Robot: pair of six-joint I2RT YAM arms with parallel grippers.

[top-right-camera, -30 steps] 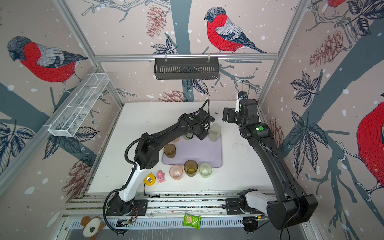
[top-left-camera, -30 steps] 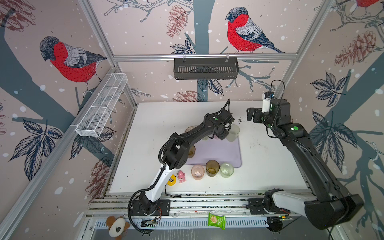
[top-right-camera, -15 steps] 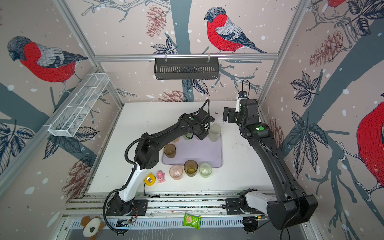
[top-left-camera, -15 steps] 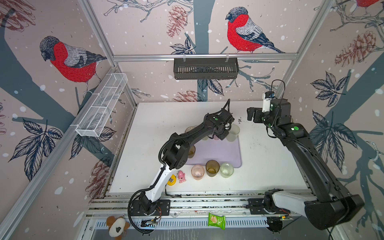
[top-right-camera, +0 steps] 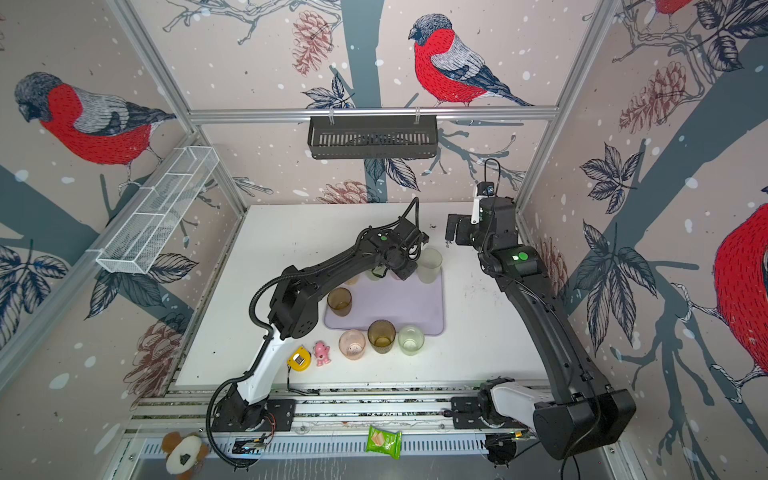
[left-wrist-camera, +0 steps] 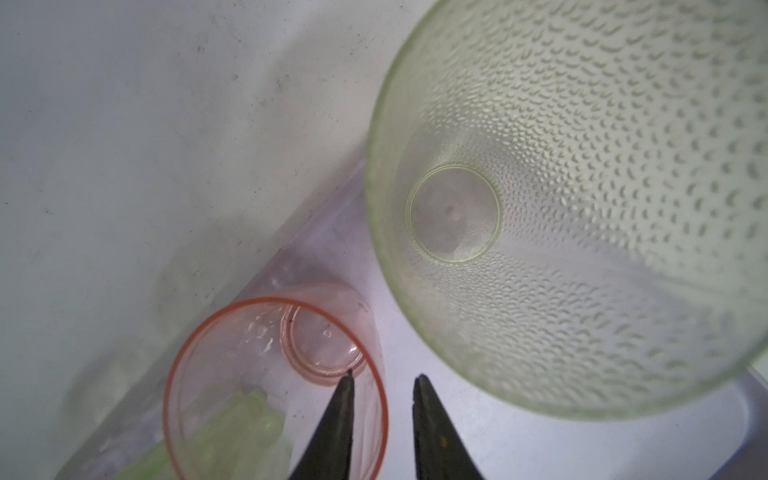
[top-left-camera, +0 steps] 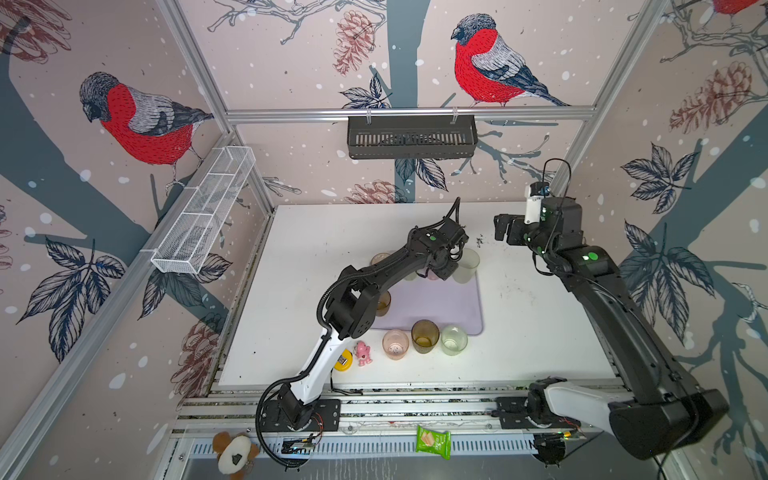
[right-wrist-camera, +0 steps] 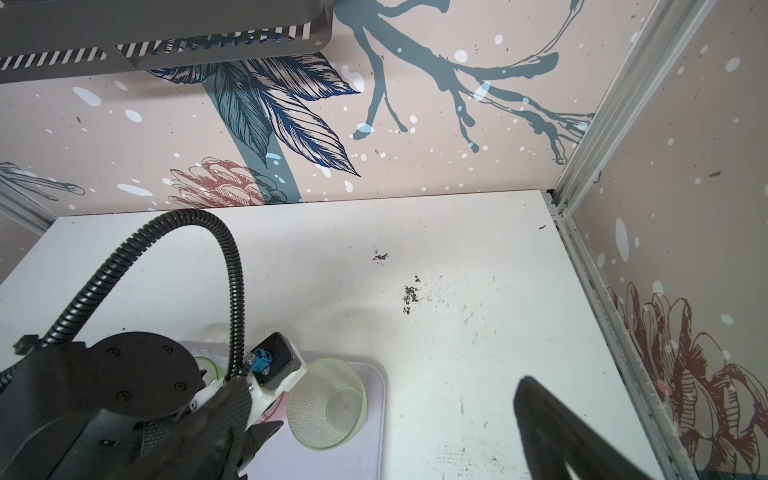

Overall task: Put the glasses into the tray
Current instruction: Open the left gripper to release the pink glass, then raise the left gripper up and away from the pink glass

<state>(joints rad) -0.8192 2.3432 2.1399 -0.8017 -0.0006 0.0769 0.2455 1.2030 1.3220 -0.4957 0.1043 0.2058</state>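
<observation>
My left gripper (left-wrist-camera: 384, 374) is slightly spread above the tray (left-wrist-camera: 540, 449). Its 2 tips straddle the wall of a pink glass (left-wrist-camera: 270, 357) without pinching it, 1 tip inside the rim and 1 outside. The tall frosted glass (left-wrist-camera: 582, 208) stands on the tray just beside my outer tip. My right gripper (top-left-camera: 505, 229) hangs spread wide, holding nothing, well beyond that frosted glass.

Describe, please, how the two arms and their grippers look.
Both arms are mostly black, with a white link by the base and a green dot near the wrist. The left arm carries a ribbed black hose; the right arm has a white camera mount. The left gripper is dark and tapers to points; the right gripper looks black and blocky.
</observation>
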